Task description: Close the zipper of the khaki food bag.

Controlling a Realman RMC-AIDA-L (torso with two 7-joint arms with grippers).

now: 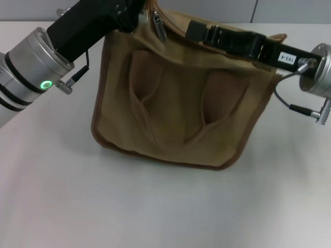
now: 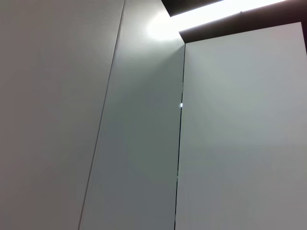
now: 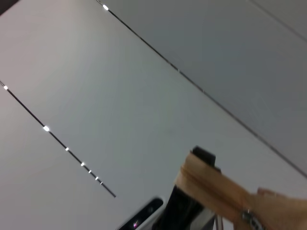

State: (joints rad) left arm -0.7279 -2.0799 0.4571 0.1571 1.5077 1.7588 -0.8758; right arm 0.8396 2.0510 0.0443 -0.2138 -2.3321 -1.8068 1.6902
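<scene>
The khaki food bag (image 1: 181, 103) stands on the white table (image 1: 155, 206), its front pocket and two handles facing me. A silver pull tab of the zipper (image 1: 159, 28) hangs at the bag's top left end. My left gripper (image 1: 135, 15) comes in from the upper left and pinches that top corner. In the right wrist view a tan strip of the bag's top edge (image 3: 216, 184) runs into the left gripper's black fingers (image 3: 204, 155), with the pull tab (image 3: 249, 218) nearer the camera. My right gripper (image 1: 194, 30) lies along the bag's top edge, its tip just right of the pull tab.
Bare white tabletop spreads in front of and to both sides of the bag. A grey wall panel (image 1: 217, 8) rises behind the table. The left wrist view shows grey wall panels (image 2: 144, 120) and a bright ceiling light.
</scene>
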